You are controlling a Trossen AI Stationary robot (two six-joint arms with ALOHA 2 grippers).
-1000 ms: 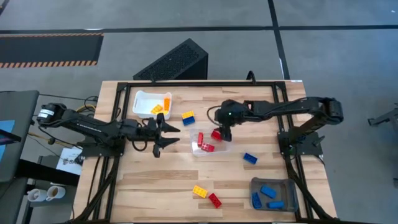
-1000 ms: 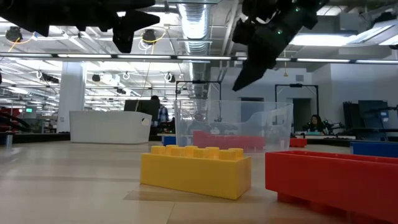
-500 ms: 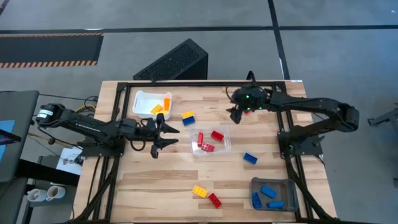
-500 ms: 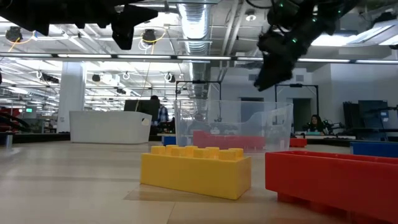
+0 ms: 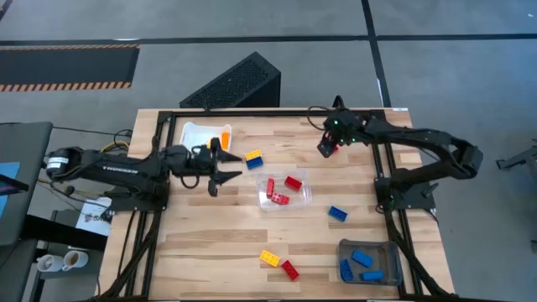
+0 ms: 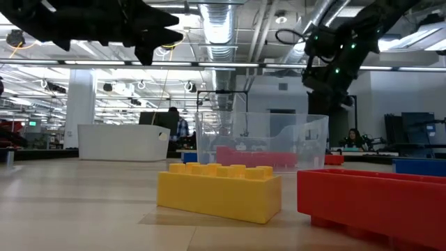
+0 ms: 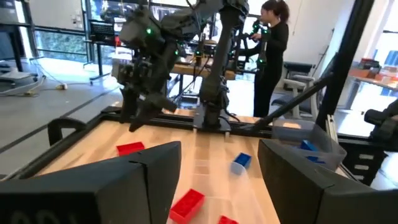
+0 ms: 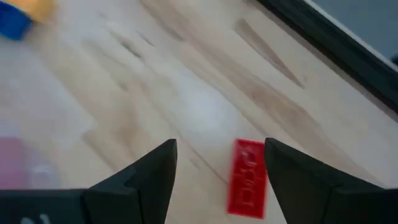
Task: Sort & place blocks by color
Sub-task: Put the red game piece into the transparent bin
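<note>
My right gripper (image 5: pixel 324 148) (image 8: pixel 217 155) is open and hovers over the table's far right part. A single red block (image 8: pixel 249 177) lies flat on the wood just beyond its fingertips, untouched. My left gripper (image 5: pixel 228 166) (image 7: pixel 217 168) is open too, held above the table next to a stacked yellow-and-blue block (image 5: pixel 253 158). The clear tray (image 5: pixel 304 198) holds red blocks. Yellow blocks sit in the white tray (image 5: pixel 191 132), and blue ones in the grey tray (image 5: pixel 382 248). A loose blue block (image 5: pixel 337 213), a yellow block (image 5: pixel 269 257) and a red block (image 5: pixel 289 269) lie on the table.
A black frame rail (image 5: pixel 277 113) runs along the table's far edge, close behind my right gripper. A dark slatted box (image 5: pixel 235 84) stands on the floor beyond it. Bare wood lies between the clear tray and the near blocks. People (image 7: pixel 270 50) stand in the room behind.
My right gripper has moved away from the clear tray and swung toward the table's far right, ending above a lone red block. My left gripper has moved toward the far edge, closer to the yellow-and-blue block. No block has moved.
</note>
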